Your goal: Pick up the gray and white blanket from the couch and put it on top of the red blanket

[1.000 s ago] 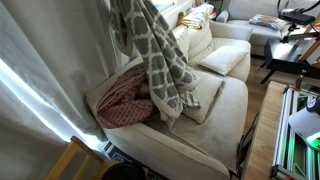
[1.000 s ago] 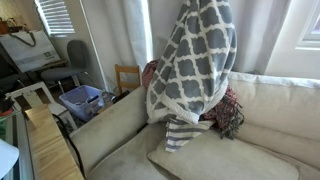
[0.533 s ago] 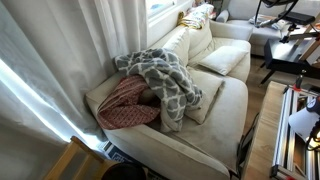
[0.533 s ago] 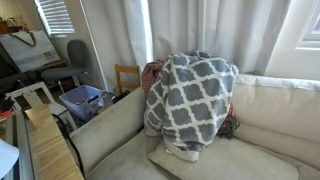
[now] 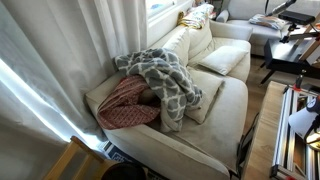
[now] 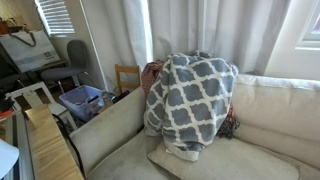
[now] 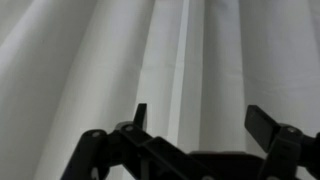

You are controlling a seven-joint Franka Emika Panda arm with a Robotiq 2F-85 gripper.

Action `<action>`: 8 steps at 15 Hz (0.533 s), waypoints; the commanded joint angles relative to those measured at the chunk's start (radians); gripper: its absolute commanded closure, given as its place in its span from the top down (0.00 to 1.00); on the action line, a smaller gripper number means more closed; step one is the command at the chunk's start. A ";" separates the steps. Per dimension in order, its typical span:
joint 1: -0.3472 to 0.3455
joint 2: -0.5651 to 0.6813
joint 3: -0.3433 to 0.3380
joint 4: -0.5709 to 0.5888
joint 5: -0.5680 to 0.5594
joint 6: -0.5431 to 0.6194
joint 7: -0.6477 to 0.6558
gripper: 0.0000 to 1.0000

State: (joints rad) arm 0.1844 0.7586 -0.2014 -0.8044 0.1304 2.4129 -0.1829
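The gray and white blanket lies in a heap at the curtain end of the couch. It drapes over the red blanket and hangs down onto a seat cushion. Part of the red blanket still shows beside it in both exterior views. My gripper appears only in the wrist view. It is open, with nothing between its fingers, and faces the white curtain. In both exterior views most of the arm is out of frame.
Pale cushions lie further along the couch. White curtains hang behind it. A wooden chair, a blue bin and an office chair stand past the couch arm. A wooden table stands in front.
A second ago the gray and white blanket hung high, held up. It has dropped onto the red blanket, and the jaws have opened. Neither blanket has moved in the last half second.
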 commanded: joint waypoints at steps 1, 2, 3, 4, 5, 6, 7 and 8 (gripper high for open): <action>-0.013 -0.138 0.031 -0.231 0.031 -0.100 -0.065 1.00; -0.019 -0.158 0.042 -0.271 0.045 -0.124 -0.084 1.00; -0.034 -0.182 0.072 -0.315 0.083 -0.124 -0.123 1.00; -0.047 -0.205 0.095 -0.359 0.119 -0.122 -0.157 1.00; -0.063 -0.227 0.123 -0.404 0.163 -0.105 -0.208 1.00; -0.080 -0.249 0.149 -0.449 0.210 -0.096 -0.263 1.00; -0.102 -0.270 0.174 -0.493 0.256 -0.098 -0.329 1.00; -0.127 -0.289 0.194 -0.539 0.298 -0.111 -0.408 1.00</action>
State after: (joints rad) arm 0.1257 0.5833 -0.0841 -1.1454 0.3144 2.3069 -0.4050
